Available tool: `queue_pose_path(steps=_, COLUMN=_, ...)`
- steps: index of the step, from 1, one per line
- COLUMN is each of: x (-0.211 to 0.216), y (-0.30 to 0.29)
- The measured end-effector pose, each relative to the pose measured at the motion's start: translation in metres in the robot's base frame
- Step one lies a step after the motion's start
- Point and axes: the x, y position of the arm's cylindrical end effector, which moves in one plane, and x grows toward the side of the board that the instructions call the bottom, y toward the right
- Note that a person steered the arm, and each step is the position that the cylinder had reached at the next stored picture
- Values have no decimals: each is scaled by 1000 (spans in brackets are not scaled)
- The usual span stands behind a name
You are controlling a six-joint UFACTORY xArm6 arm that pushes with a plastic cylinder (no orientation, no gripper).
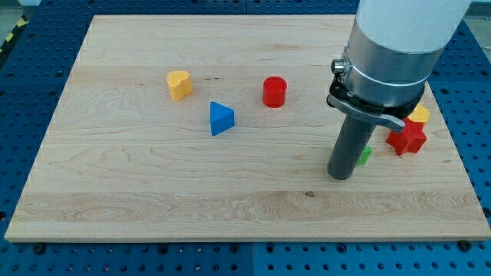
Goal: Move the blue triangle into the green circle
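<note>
Now: wooden board point(153, 192) on blue pegboard table point(23, 261) | my tip point(341, 176) beside green block point(365, 156), mostly hidden | no gripper fitted

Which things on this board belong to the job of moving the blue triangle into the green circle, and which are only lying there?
For the job:
- blue triangle
- green block, mostly hidden behind the rod, shape unclear
- my tip, at the view's right, far from the triangle

Just lying about:
- yellow heart
- red cylinder
- red star
- yellow block, partly hidden
</note>
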Motion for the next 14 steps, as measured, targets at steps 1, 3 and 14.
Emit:
queue_pose_path(steps=1, x=-14, y=0)
queue_pose_path(steps=3, x=-68, y=0)
queue_pose_path(steps=14, x=-108, y=-148)
